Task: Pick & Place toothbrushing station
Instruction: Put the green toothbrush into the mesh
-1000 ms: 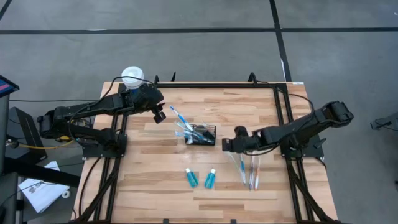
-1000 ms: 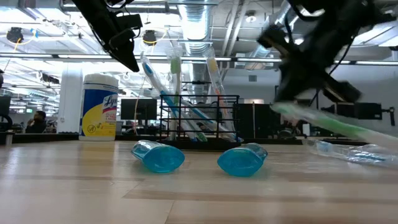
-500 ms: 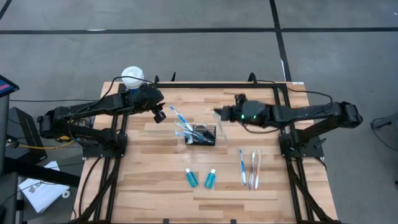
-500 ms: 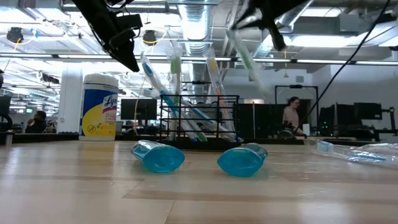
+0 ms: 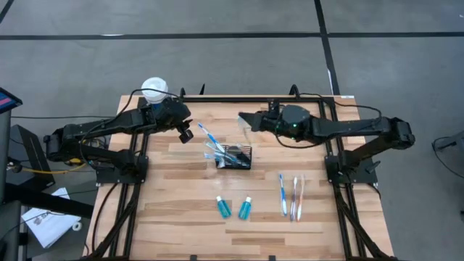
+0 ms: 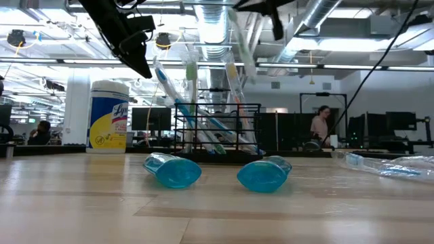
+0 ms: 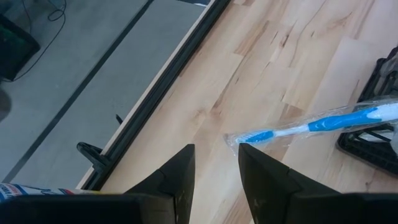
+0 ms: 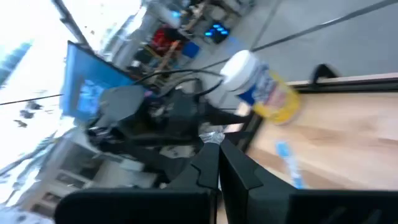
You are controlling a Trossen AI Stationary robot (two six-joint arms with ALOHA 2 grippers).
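— Where is the basket?

— The black wire basket stands near the middle of the worktop, with wrapped toothbrushes leaning out of it toward my left arm. Nearer the front edge lie two teal tubes side by side, and off to their right three more toothbrushes lie flat, close together.

— And your pincers?

— My right pincer hangs above the worktop, just behind the basket, shut on a wrapped toothbrush — in the low view it slants down from the fingers over the basket, clear of it. My left pincer hovers beside the brush heads at the basket's left, fingers a little apart and holding nothing; a blue-handled brush in clear wrap lies ahead of it.

— Anything else?

— A white-lidded canister with a yellow label stands at the back left corner — a person shows in the room beyond.
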